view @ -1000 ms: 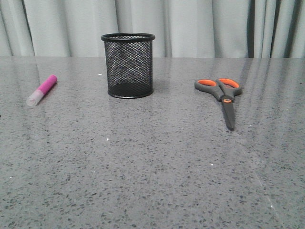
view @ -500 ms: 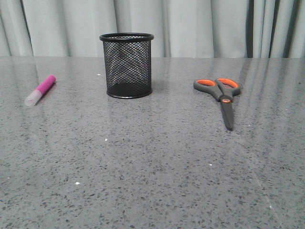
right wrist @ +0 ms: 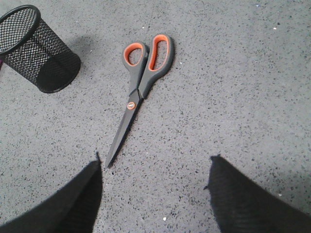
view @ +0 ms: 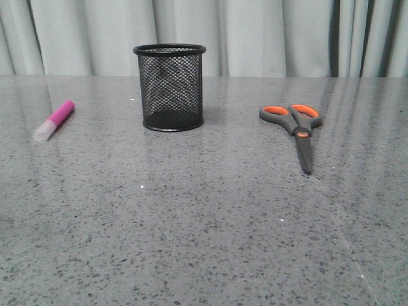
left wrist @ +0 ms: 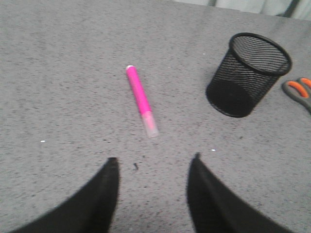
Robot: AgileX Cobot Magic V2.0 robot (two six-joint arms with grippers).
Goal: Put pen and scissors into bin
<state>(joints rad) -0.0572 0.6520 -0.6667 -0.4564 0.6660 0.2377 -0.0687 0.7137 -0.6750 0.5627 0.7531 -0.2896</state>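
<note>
Vs. half a second back: nothing on the bench differs, pen, bin and scissors sit at the same spots in the front view. Vs. a full second back, all three sit slightly further left and the bin rim a touch higher in the picture, spacing between them unchanged, so looks like a small view shift, not object motion.

Counts: one pen (view: pixel 53 120), one bin (view: pixel 169 87), one pair of scissors (view: pixel 295 131), two grippers. All on a grey speckled bench (view: pixel 204 229), pale curtain (view: pixel 255 35) behind the far edge.

Pen: lies flat near the left edge, toward the far side, whitish cap end pointing to the near-left, magenta end toward the far edge. Well apart from the bin.

Bin: upright, toward the far edge, a bit left of the bench middle, between pen and scissors. Nothing visible inside through the mesh.

Scissors: flat, blades closed, on the right half toward the far side, handles toward the far edge, tip toward the near edge.

Left gripper (left wrist: pixel 152 167): over the bench with the pen ahead of it, fingers spread, holding nothing. Right gripper (right wrist: pixel 154 172): over the bench by the scissors' tip, fingers spread wide, holding nothing. Neither shows in the front view.
</note>
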